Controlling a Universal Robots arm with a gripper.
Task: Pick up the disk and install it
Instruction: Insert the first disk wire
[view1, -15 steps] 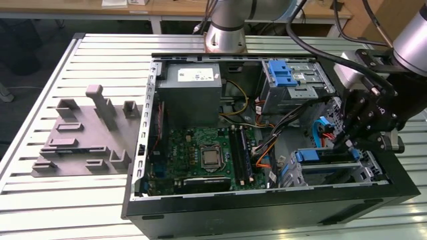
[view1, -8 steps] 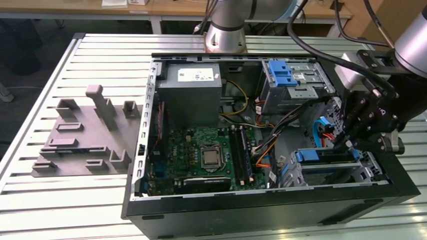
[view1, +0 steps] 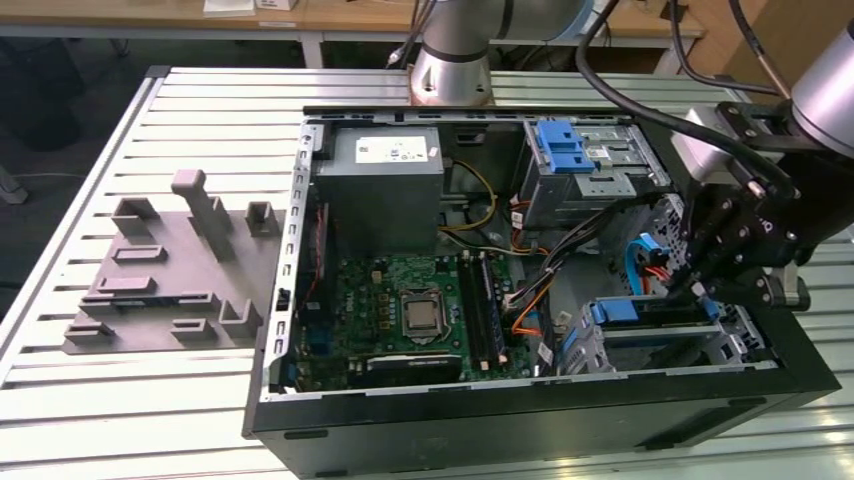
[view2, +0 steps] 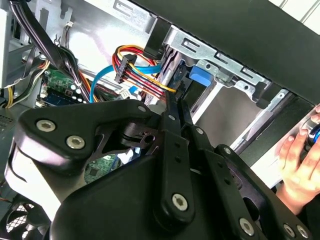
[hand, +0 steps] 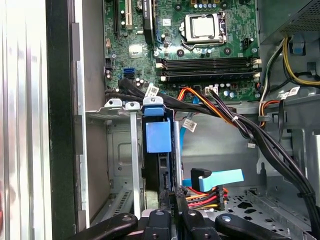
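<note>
Tool: the black linkage tool (view1: 694, 285) is seen in the exterior view lowered into the drive-cage corner of the open black tower computer case (view1: 534, 425), at that view's right.
Tool state: in the first wrist view the two fingertips (hand: 172, 200) appear drawn close together on the edge of something thin and dark; whether they clamp it or merely touch it cannot be told.
Disk: a flat drive standing on edge, with a blue plastic bracket (hand: 159, 136) at its outer end, is seen in the slot of the grey metal drive cage (hand: 120, 150), directly in line with the tool; its label is hidden, so its identity is judged from the bracket. It looks largely seated.
Reason for the pose: the tool is kept in line with the slot, probably so that the disk travels straight along the cage rails.
Cables: a red, yellow and black power bundle (hand: 205, 195) and a light blue flat data cable (hand: 220, 177) lie just beside the tool, near the disk's end.
Surface: the case lies on its side on a slatted aluminium surface (view1: 80, 400).
Person: a hand (view2: 300, 165) rests against the case's outer edge in the second wrist view.
</note>
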